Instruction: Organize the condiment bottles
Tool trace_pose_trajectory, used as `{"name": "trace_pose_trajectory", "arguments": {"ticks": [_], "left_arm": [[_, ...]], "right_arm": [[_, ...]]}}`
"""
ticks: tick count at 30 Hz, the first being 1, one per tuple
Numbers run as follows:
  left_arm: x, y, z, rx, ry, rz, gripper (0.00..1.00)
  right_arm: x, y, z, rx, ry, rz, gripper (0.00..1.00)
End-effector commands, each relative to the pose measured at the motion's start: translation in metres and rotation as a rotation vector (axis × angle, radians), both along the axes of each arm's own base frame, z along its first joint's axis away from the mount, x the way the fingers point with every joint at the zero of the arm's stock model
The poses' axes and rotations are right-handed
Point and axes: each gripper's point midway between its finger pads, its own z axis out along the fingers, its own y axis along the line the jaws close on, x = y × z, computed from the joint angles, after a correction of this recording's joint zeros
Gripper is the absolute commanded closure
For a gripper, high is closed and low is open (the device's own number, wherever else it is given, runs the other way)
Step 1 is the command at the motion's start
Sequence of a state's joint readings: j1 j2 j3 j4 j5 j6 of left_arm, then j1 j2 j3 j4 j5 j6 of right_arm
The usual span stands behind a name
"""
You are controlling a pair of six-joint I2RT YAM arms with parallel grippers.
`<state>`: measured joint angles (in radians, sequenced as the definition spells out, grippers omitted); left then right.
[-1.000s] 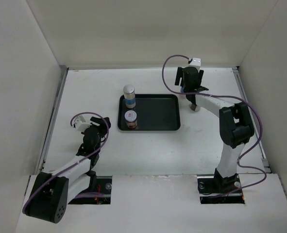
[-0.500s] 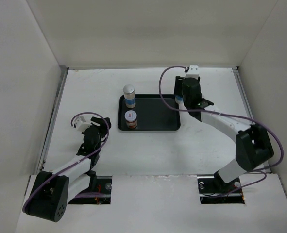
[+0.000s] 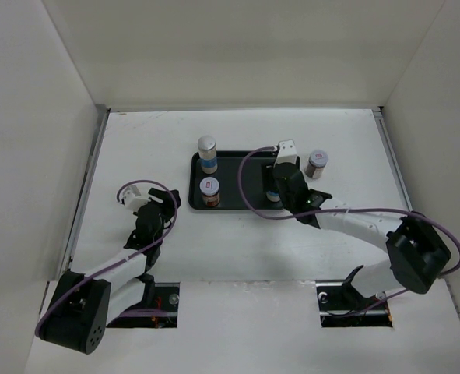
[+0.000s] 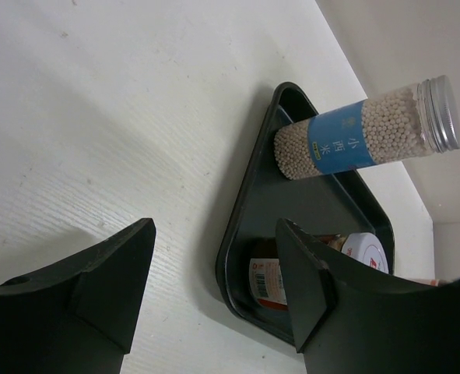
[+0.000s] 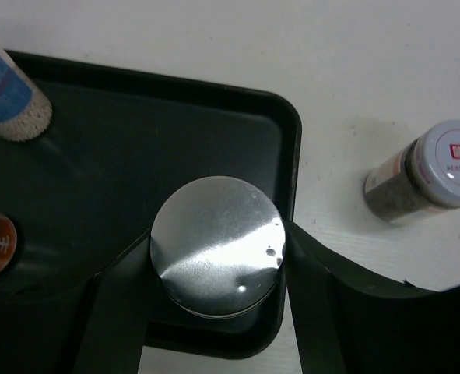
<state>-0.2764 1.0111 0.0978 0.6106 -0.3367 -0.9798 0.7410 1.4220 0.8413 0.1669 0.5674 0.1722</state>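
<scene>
A black tray [image 3: 245, 204] holds a tall grey-capped bottle [image 3: 207, 153] with a blue label at its back left and a short brownish jar [image 3: 209, 191] with a red-white lid at its front left. My right gripper [image 3: 276, 190] is shut on a second grey-capped bottle [image 5: 216, 245], upright over the tray's right end [image 5: 292, 156]. Another short jar [image 3: 317, 164] stands on the table to the right of the tray, also in the right wrist view [image 5: 432, 171]. My left gripper [image 3: 156, 204] is open and empty, left of the tray [image 4: 245, 226], facing the tall bottle [image 4: 362, 140] and the jar [image 4: 270, 282].
White walls enclose the table on the left, back and right. The right arm's purple cable [image 3: 249, 199] loops over the tray's middle. Bare white table [image 3: 237, 249] lies between the tray and the arm bases.
My right gripper has carried the grey-capped bottle from the back right of the table to the tray's right end, uncovering the short jar on the table. The left arm has barely moved.
</scene>
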Motion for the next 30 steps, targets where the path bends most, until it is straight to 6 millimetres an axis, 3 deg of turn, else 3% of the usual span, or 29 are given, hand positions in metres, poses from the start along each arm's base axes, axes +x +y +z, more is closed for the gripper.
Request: {"name": "trace_pose_trajectory", "arguments": {"ticks": [1, 4, 7, 9, 11, 13, 16, 19, 21, 23, 27, 30], "left_arm": [[0.01, -0.002, 0.028, -0.026, -0.094, 0.003, 0.38], [0.01, -0.006, 0.03, -0.026, -0.099, -0.008, 0.38], [0.011, -0.007, 0.028, -0.019, -0.092, -0.014, 0.39], [0.01, -0.007, 0.028, -0.025, -0.091, -0.015, 0.39], [0.01, -0.008, 0.029, -0.019, -0.095, -0.015, 0.39], [0.011, -0.007, 0.028, -0.017, -0.092, -0.013, 0.39], [0.011, -0.006, 0.028, -0.02, -0.093, -0.011, 0.39], [0.012, -0.005, 0.03, -0.013, -0.097, -0.001, 0.39], [0.012, -0.004, 0.031, -0.012, -0.101, 0.003, 0.38], [0.012, -0.003, 0.034, -0.009, -0.119, 0.007, 0.38], [0.012, -0.005, 0.04, 0.01, -0.134, 0.003, 0.39], [0.008, -0.019, 0.045, 0.004, -0.117, -0.053, 0.4]], "right_arm": [[-0.002, 0.006, 0.029, 0.111, -0.084, -0.04, 0.41], [-0.006, 0.008, 0.005, 0.119, -0.029, -0.044, 0.36], [-0.009, 0.006, 0.0, 0.131, -0.019, -0.055, 0.18], [-0.01, 0.003, 0.01, 0.138, -0.038, -0.059, 0.06], [-0.013, -0.002, 0.026, 0.159, -0.066, -0.065, 0.0], [-0.014, -0.011, 0.043, 0.19, -0.094, -0.072, 0.0], [-0.01, -0.038, 0.076, 0.243, -0.155, -0.116, 0.0], [0.0, -0.073, 0.088, 0.275, -0.182, -0.195, 0.0], [0.017, -0.109, 0.08, 0.265, -0.174, -0.313, 0.0], [0.034, -0.133, 0.064, 0.25, -0.13, -0.397, 0.0], [0.071, -0.15, 0.034, 0.163, -0.015, -0.458, 0.0], [0.088, -0.154, 0.018, 0.136, 0.037, -0.474, 0.0]]}}
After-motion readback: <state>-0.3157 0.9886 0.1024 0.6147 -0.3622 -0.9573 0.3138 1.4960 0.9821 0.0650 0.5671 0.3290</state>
